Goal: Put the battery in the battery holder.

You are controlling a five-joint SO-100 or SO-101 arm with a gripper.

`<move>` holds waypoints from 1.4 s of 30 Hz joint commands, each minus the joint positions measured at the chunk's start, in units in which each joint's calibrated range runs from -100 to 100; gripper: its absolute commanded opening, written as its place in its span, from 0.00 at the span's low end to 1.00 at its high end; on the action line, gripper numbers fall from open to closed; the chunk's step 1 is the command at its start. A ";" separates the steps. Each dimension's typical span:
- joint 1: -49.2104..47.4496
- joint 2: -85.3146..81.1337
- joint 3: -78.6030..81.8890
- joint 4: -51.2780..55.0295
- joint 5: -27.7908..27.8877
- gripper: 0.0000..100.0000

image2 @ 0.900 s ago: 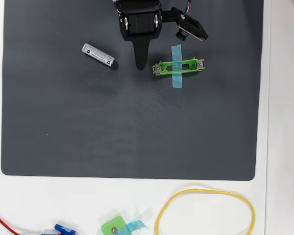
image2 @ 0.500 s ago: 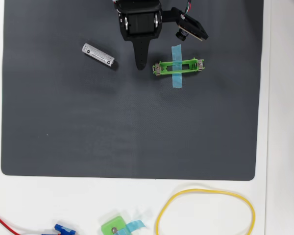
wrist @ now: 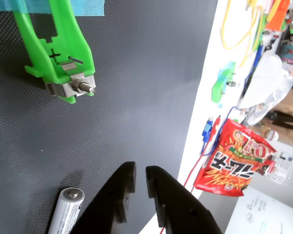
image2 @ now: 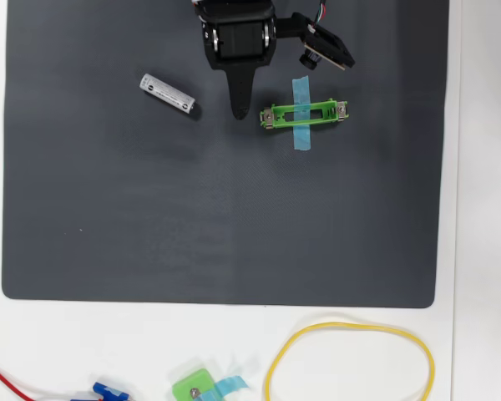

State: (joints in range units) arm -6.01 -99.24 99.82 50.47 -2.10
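Lying loose on the dark mat (image2: 108, 209), the battery (image2: 168, 95) is untouched, well left of the empty battery holder (image2: 305, 113) in the overhead view; the gripper (image2: 240, 113) hangs between them, jaws nearly closed, gripping nothing; pickup and insertion both remain.

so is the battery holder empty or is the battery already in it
Empty. In the overhead view the battery holder shows bare mat through its frame, and the battery lies apart on the mat, to its left, beyond the gripper.

white table (image2: 484, 251): dark mat (image2: 192, 217), yellow cable loop (image2: 351, 359), small green piece (image2: 192, 388).
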 commanded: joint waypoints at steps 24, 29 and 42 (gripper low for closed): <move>0.14 -0.25 0.18 -0.04 -0.20 0.00; 0.14 -0.25 0.18 0.05 0.27 0.00; 6.58 0.00 -9.69 5.73 0.33 0.00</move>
State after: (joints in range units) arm -2.19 -99.24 98.64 52.71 -2.10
